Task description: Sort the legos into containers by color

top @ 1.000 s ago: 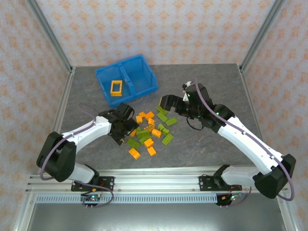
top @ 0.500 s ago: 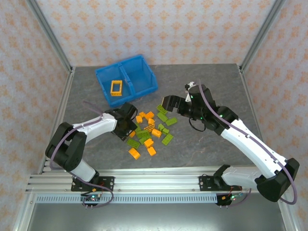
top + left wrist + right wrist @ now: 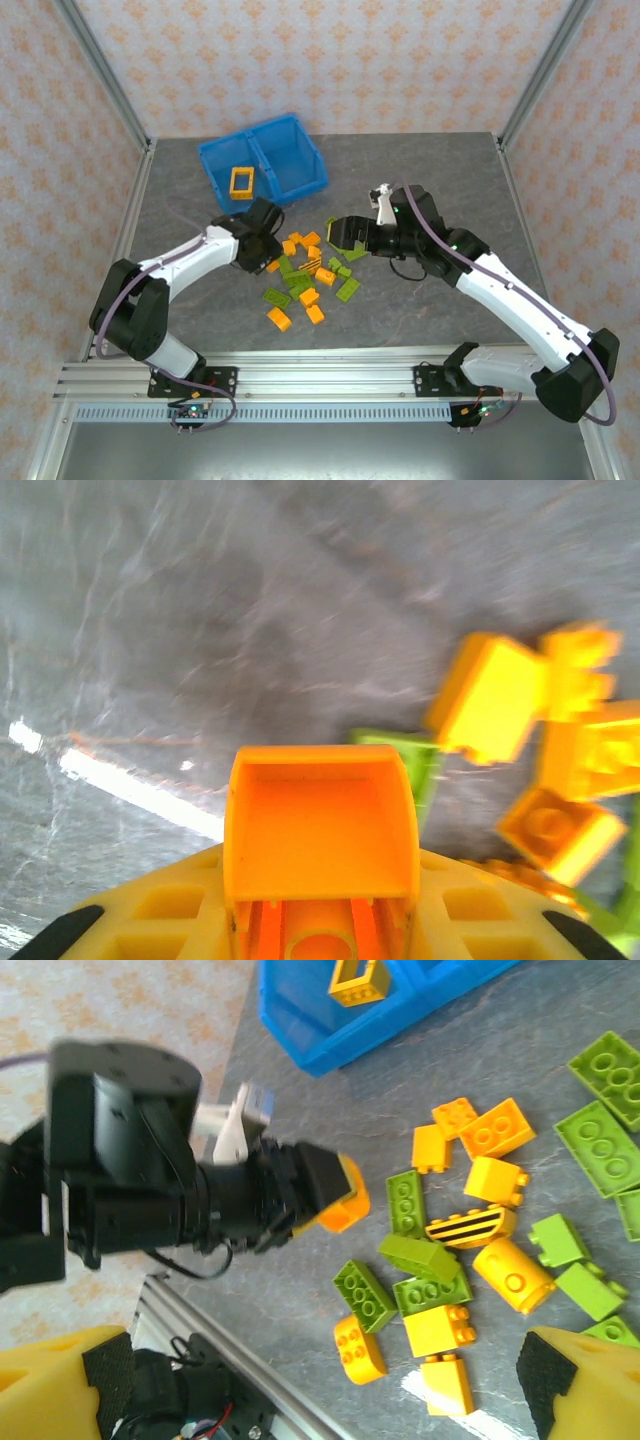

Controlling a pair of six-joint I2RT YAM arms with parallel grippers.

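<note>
- On a grey mottled tabletop (image 3: pixel 430 170) inside a wallpapered enclosure, two white-and-black robot arms are working over a scattered pile of small orange and green plastic Lego bricks (image 3: pixel 310 272).
- The left gripper (image 3: pixel 335 1192) is clamping a small orange plastic brick (image 3: pixel 320 825) between its yellow fingers (image 3: pixel 480 920). The brick's hollow underside is facing the wrist camera, and the table beneath it is showing as a blur.
- In the right wrist view, that brick is sitting at the left arm's tip, just beside the pile on the side nearer the bin, and appears to be lifted off the surface.
- The right gripper (image 3: pixel 345 232) is hovering over the far right edge of the pile, above several green bricks. Its black-padded yellow fingers (image 3: pixel 590 1390) are standing wide apart and holding nothing.
- The bright blue rectangular plastic bin (image 3: pixel 212 175) with a central divider is sitting at the back of the table, left of centre, just behind the pile.
- A hollow rectangular orange frame (image 3: pixel 241 181) is lying in the bin's left-hand compartment as seen from overhead.
- Among the loose pieces, a curved yellow brick with black stripes (image 3: pixel 470 1225) is lying near the middle of the pile, touching its green and orange neighbours.
</note>
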